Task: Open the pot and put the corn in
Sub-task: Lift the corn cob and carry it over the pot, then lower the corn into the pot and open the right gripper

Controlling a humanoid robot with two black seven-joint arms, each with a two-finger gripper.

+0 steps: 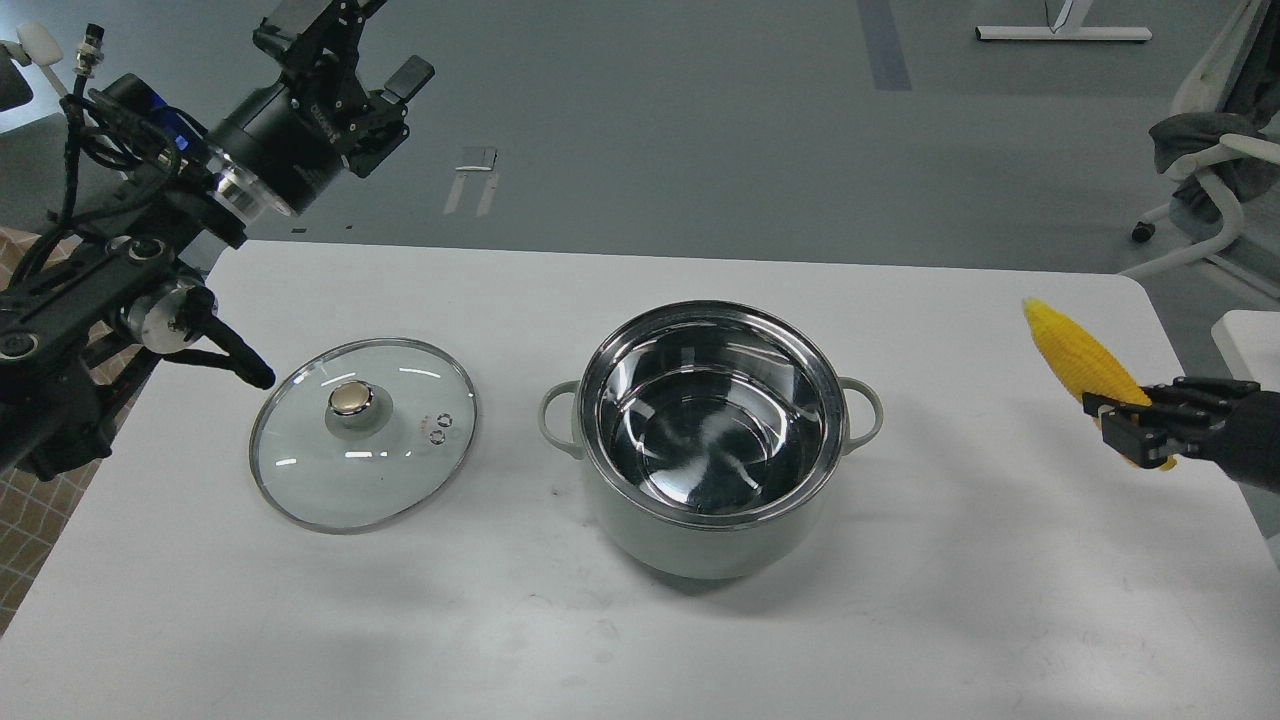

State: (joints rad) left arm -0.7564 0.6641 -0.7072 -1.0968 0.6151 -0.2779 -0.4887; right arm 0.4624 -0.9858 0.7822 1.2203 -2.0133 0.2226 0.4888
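One white worktop [420, 640] carries everything, and its nearest stretch is bare apart from faint scuffs. Toward the middle stands the pot [712, 440], upright and uncovered, its shiny steel inside showing nothing but reflections, its two small loop handles pointing left and right. Just left of it, apart from it, the glass lid [364, 432] lies flat on the worktop with its brass-coloured knob [351, 398] facing up.

At the right edge, about level with the pot and well apart from it, the right gripper [1135, 428] comes in low, its jaws closed around the lower end of the corn [1080, 355]. The yellow cob is held clear of the worktop and tilts up and to the left, tapered tip highest.

Further back on the left, the left gripper [350, 45] is raised above the worktop's far left corner, beyond the lid. Its jaws stand spread apart and hold nothing.

Behind the worktop lies grey floor [680, 130], with a white chair [1220, 190] at the far right.
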